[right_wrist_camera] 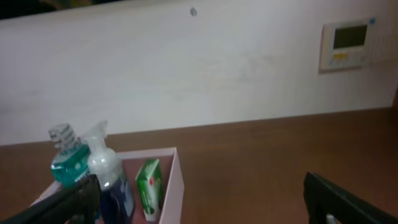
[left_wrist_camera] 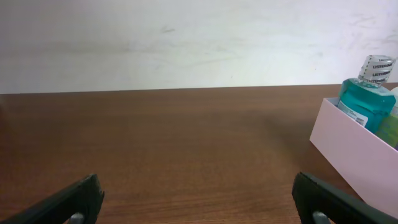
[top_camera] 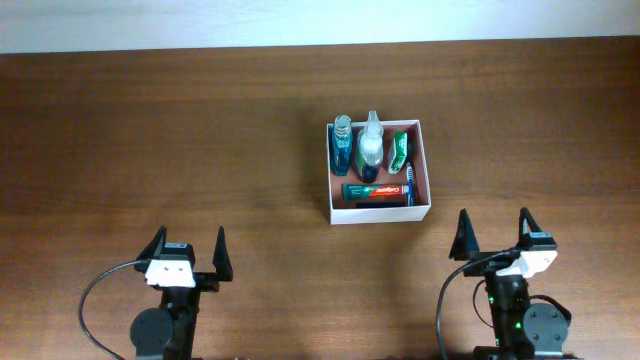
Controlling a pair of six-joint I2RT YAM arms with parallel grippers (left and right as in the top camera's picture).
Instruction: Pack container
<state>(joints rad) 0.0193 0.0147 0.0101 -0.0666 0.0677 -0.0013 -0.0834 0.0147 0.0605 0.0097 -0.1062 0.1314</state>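
The container (top_camera: pixel 427 168), a shallow white box with a reddish-brown inside, sits right of the table's centre. In it lie a teal mouthwash bottle (top_camera: pixel 341 145), a clear spray bottle (top_camera: pixel 371 146), a green packet (top_camera: pixel 399 150), a toothpaste tube (top_camera: pixel 376 190) and a blue toothbrush (top_camera: pixel 409 184). My left gripper (top_camera: pixel 187 248) is open near the front edge, far left of the box. My right gripper (top_camera: pixel 493 230) is open just front-right of the box. The left wrist view shows the container's wall (left_wrist_camera: pixel 360 152) and the mouthwash bottle (left_wrist_camera: pixel 367 93). The right wrist view shows the container's wall (right_wrist_camera: pixel 175 186) and the green packet (right_wrist_camera: pixel 147 185).
Brown wooden table (top_camera: pixel 150 130) under everything, with a white wall behind it. A wall thermostat (right_wrist_camera: pixel 346 43) shows in the right wrist view. Black cables loop beside both arm bases at the front edge.
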